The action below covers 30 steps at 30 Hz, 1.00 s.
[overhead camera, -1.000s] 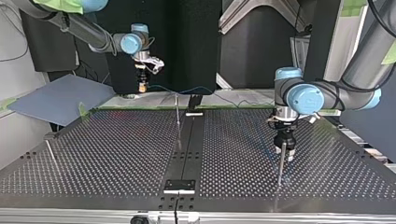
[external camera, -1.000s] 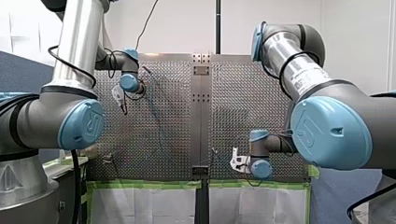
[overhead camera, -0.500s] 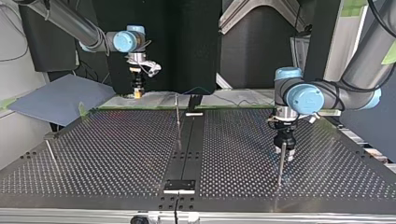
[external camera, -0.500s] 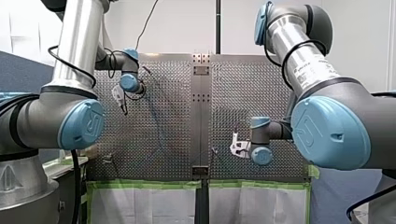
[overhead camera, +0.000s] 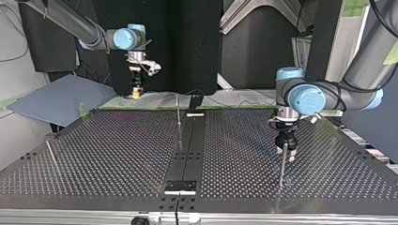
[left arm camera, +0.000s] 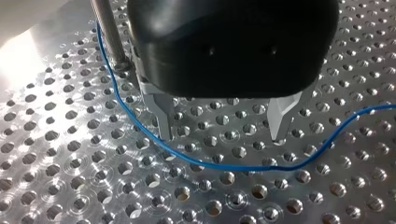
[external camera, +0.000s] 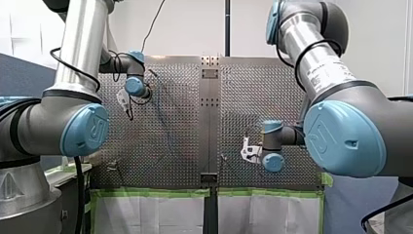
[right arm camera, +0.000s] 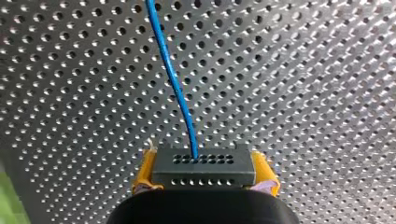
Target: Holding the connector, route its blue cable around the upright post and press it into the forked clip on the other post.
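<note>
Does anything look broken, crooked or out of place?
Nothing stands out. The dark grey connector sits straight between the yellow pads of my right gripper, and its thin blue cable runs unkinked over the perforated metal table.

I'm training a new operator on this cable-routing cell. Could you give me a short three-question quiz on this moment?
1. True or false: my right gripper is shut on the connector.
2. In the left wrist view, the blue cable is: A) loose on the table by my left gripper, which is open; B) clamped between its fingers; C) absent.
3. Fill in: my right gripper's pads are ____.
Key: 1 true; 2 A; 3 yellow.
</note>
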Tool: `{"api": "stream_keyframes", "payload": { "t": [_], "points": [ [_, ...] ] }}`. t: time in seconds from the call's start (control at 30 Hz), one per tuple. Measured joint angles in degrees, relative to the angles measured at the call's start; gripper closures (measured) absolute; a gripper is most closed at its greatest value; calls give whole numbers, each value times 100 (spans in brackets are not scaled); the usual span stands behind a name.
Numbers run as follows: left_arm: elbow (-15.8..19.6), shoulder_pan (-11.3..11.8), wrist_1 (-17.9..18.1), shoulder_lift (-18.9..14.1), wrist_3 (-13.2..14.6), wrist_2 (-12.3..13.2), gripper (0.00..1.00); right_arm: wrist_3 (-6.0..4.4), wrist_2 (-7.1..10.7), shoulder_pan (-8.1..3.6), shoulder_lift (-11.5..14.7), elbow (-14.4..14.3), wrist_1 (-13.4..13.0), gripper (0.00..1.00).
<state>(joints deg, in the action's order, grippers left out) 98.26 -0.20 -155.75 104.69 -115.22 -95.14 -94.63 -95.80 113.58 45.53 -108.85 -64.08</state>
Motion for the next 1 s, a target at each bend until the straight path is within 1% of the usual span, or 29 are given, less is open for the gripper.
{"api": "stream_keyframes", "payload": {
  "t": [0.27,0.43,0.57,0.77,1.0],
  "points": [
    [0,0,-6,1,1,-11,0,79,-1,75,-314,-5,-36,100],
    [1,0,-15,2,2,-16,0,97,-24,110,-376,-10,-25,100],
    [1,0,-24,1,1,-16,0,106,-135,117,-392,-20,10,100],
    [2,0,-45,1,-15,-17,0,116,-292,65,-398,-103,28,100],
    [2,-6,-187,-2,-60,-27,0,101,-311,15,-407,-132,54,100]
  ]
}}
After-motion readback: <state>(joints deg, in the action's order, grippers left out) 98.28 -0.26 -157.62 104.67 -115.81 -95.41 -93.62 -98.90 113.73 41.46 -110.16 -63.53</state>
